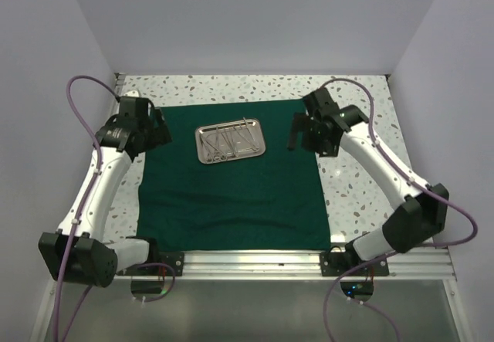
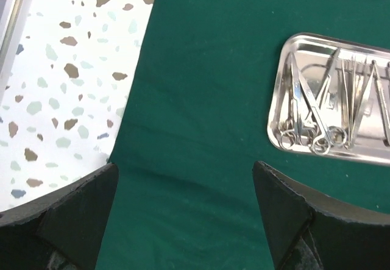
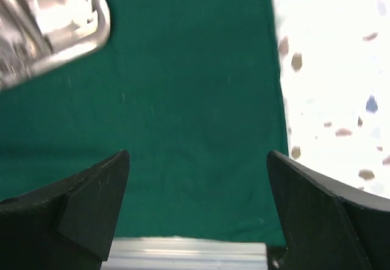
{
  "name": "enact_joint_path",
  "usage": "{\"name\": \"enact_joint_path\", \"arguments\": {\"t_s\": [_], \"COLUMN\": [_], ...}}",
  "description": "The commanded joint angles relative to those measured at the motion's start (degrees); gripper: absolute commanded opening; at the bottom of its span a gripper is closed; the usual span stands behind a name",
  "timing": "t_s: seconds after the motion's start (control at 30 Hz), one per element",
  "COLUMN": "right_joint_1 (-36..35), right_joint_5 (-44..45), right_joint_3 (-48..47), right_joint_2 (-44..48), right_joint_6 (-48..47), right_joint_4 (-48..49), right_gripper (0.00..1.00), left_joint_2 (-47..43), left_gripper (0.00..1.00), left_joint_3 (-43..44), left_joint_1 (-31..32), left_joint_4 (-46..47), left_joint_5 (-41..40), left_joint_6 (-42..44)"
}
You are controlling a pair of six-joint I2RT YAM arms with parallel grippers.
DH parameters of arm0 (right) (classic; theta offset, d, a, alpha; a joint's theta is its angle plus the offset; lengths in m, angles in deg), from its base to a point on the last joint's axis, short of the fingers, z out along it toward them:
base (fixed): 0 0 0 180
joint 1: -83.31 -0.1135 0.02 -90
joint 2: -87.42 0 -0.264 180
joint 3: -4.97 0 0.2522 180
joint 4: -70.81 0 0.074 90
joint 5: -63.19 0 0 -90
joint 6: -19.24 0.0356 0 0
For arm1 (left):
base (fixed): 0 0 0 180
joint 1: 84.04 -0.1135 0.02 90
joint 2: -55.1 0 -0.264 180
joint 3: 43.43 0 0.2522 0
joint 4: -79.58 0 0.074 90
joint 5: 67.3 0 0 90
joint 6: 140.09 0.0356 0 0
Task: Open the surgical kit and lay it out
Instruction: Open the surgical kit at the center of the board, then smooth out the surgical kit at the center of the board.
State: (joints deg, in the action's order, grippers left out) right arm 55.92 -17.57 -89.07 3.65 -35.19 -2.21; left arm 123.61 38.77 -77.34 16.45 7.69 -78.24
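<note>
The dark green wrap (image 1: pixel 231 203) lies spread flat on the desk (image 1: pixel 355 187). The steel tray (image 2: pixel 277 111) sits upper centre, scissors (image 2: pixel 304 120) and tweezers (image 2: pixel 355 93) seemingly all inside, not laid out. Left jaws and right jaws both gape wide, empty.

table (image 1: pixel 343 199): white, speckled | rail (image 1: pixel 255 261): aluminium, near edge | walls (image 1: pixel 255 18): plain grey
</note>
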Motion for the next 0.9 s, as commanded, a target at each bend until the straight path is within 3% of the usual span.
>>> {"name": "enact_joint_path", "arguments": {"t_s": [0.0,0.17,0.37,0.53,0.63,0.77,0.87], "right_joint_1": [7.88,12.53,16.67,17.9,17.9,17.9,17.82], "right_joint_5": [-5.1,-3.27,-6.42,-5.19,-5.1,-3.61,-2.91], "right_joint_3": [-6.54,-18.84,-27.73,-38.45,-44.87,-53.92,-55.6], "right_joint_2": [-6.04,-19.56,-30.3,-40.14,-45.77,-51.93,-54.31], "right_joint_6": [-5.16,-9.03,-7.8,-6.13,-5.43,-6.21,-6.65], "right_joint_4": [7.23,5.57,4.95,3.1,1.53,0.03,0.9], "right_gripper": [0.98,0.98,0.98,0.98,0.99,0.98,0.98], "left_joint_2": [3.81,7.67,16.29,25.08,35.78,40.46,45.2], "left_gripper": [0.95,0.94,0.91,0.89,0.85,0.85,0.85], "left_joint_3": [2.48,0.38,2.83,3.62,8.96,9.77,13.81], "left_joint_1": [-2.91,-10.2,-15.74,-20.93,-21.55,-21.38,-20.41], "left_joint_4": [8.04,19.28,22.55,30.19,29.06,35.56,35.31], "left_joint_5": [2.24,10.42,12.36,19.04,21.06,24.76,24.5], "left_joint_6": [4.23,6.51,8.8,9.33,8.63,7.49,8.01]}}
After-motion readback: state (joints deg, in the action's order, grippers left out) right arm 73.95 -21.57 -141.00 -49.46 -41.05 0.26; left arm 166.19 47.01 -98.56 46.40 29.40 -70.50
